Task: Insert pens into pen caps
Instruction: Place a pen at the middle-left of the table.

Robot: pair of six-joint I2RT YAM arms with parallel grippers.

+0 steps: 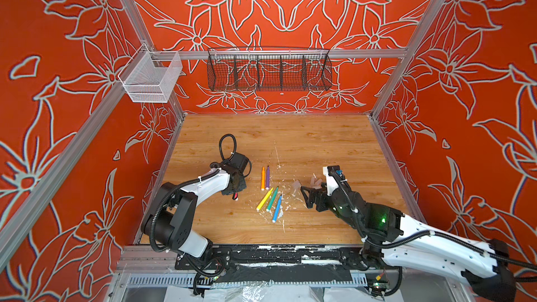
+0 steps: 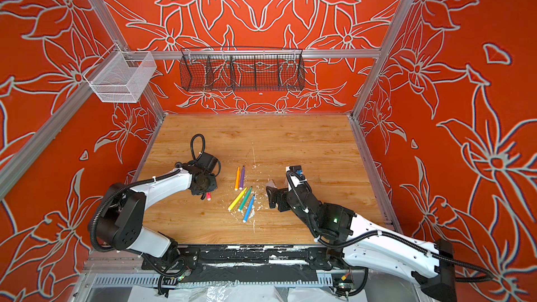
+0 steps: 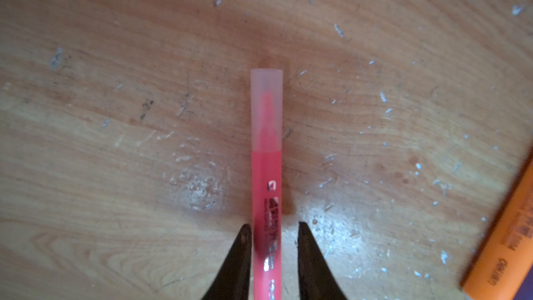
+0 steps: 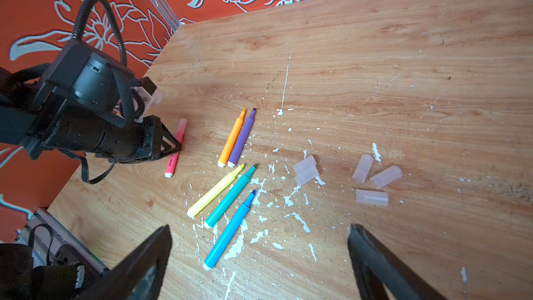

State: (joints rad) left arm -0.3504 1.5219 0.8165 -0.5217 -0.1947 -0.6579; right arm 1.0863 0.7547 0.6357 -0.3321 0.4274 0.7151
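- Pens (image 1: 272, 199) and pen caps (image 1: 316, 181), carrier: wood-grain tabletop (image 1: 319, 146), flecked with white paint around its middle. Every item below lies flat on it.
- Black wire basket (image 1: 268, 71): hung on the far wall, at 12 o'clock.
- Right gripper (image 4: 259, 227): at 4 o'clock of the tabletop's middle. Its jaws are spread wide over the bare surface, just beside the loose caps.
- Left gripper (image 3: 273, 225): at 8 o'clock. Its jaws are a little apart, astride the pink pen's barrel. One finger lies against the barrel, with a gap at the other, so the pen is not clamped.
- Pink pen (image 3: 266, 186): at 9 o'clock of the other pens. A translucent cap (image 3: 266, 108) is seated over its tip.
- Orange pen (image 4: 232, 138) and purple pen (image 4: 241, 139): side by side and touching, both uncapped. Tips point to 12 o'clock, white end plugs to 6.
- Yellow pen (image 4: 215, 191), green pen (image 4: 230, 196), blue pen (image 4: 229, 229): at 6 o'clock of that pair, all uncapped. Tips point toward 1 o'clock, and the three lie nearly parallel. The blue one is set furthest toward 5.
- Loose pen caps, five in all:
  - two touching (image 4: 305, 165), at 3 o'clock of the pens;
  - three close together (image 4: 372, 197), further toward 3 o'clock.
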